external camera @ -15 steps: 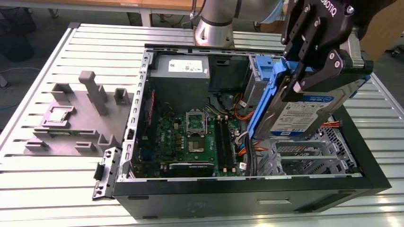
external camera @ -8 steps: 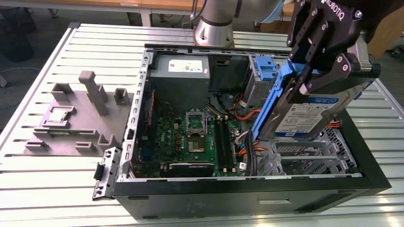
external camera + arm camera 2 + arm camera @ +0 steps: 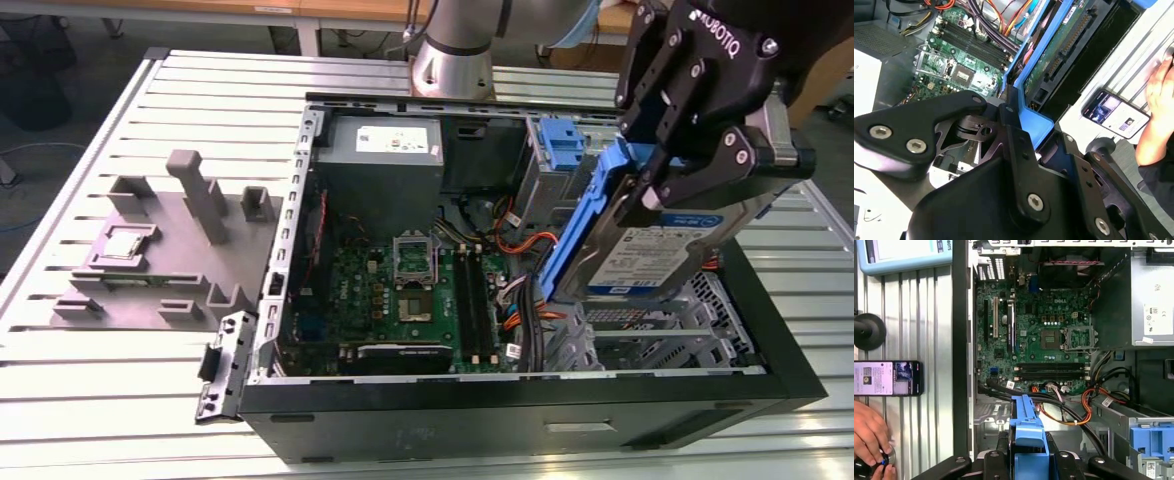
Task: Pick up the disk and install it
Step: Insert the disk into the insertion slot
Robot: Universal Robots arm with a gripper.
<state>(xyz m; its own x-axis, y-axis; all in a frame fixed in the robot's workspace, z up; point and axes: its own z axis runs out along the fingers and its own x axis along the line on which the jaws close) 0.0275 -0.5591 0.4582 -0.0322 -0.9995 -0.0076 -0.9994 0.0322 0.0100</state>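
Note:
The disk [image 3: 651, 255], a silver drive with a white-and-blue label in a blue plastic bracket, hangs tilted on edge over the open computer case [image 3: 534, 405], above the metal drive cage [image 3: 641, 340] on the exterior view's right. My gripper [image 3: 687, 180] is shut on the disk's upper end. In the second wrist view, the disk's green circuit-board underside [image 3: 1064, 45] and blue bracket [image 3: 1036, 125] run away from the black fingers [image 3: 1014, 135]. The first wrist view has the bracket's blue edge [image 3: 1026, 432] clamped in the gripper [image 3: 1026, 462], over the case floor and cables.
Inside the case lie the motherboard [image 3: 414, 290], a grey power supply [image 3: 380, 150], orange and black cables [image 3: 1074, 410], and another blue bracket [image 3: 561, 140] at the back. A grey fixture [image 3: 160, 250] stands on the slatted table. A phone [image 3: 886, 378] and a person's hand [image 3: 871, 432] are beside the case.

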